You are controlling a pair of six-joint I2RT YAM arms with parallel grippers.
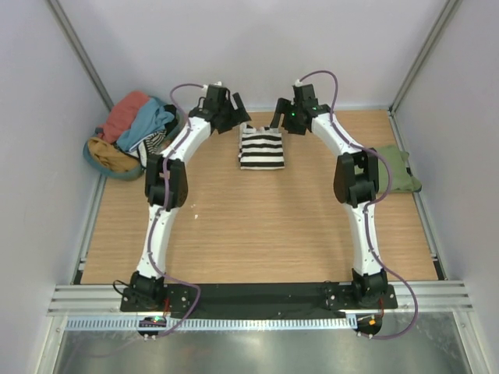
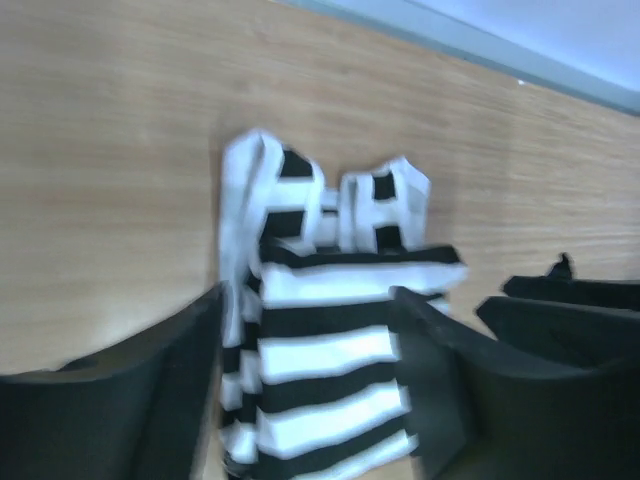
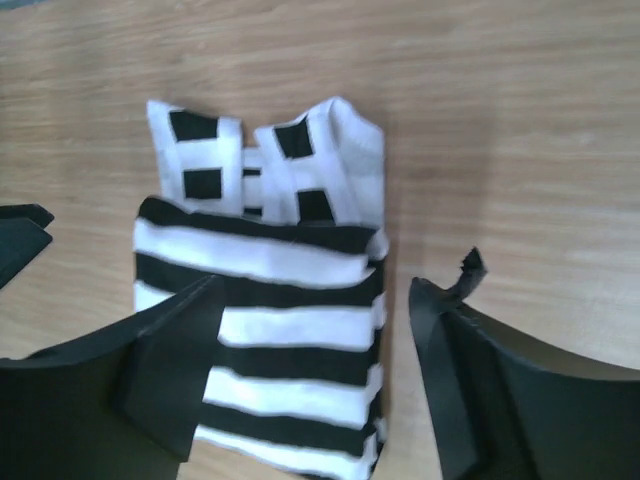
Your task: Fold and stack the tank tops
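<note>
The black-and-white striped tank top [image 1: 261, 149] lies folded into a narrow rectangle at the far middle of the table, its straps at the far end. My left gripper [image 1: 238, 107] hovers open over its far left corner; in the left wrist view the top [image 2: 330, 340] lies between the fingers [image 2: 432, 370]. My right gripper [image 1: 278, 118] hovers open over its far right corner; the top [image 3: 270, 320] lies under its spread fingers [image 3: 450, 380]. The olive green tank top [image 1: 395, 168] lies folded at the table's right edge.
A round basket [image 1: 117, 160] at the far left holds a salmon-red garment [image 1: 125, 114], a light blue garment [image 1: 148, 122] and other cloth. Grey walls and metal rails border the wooden table [image 1: 257, 234].
</note>
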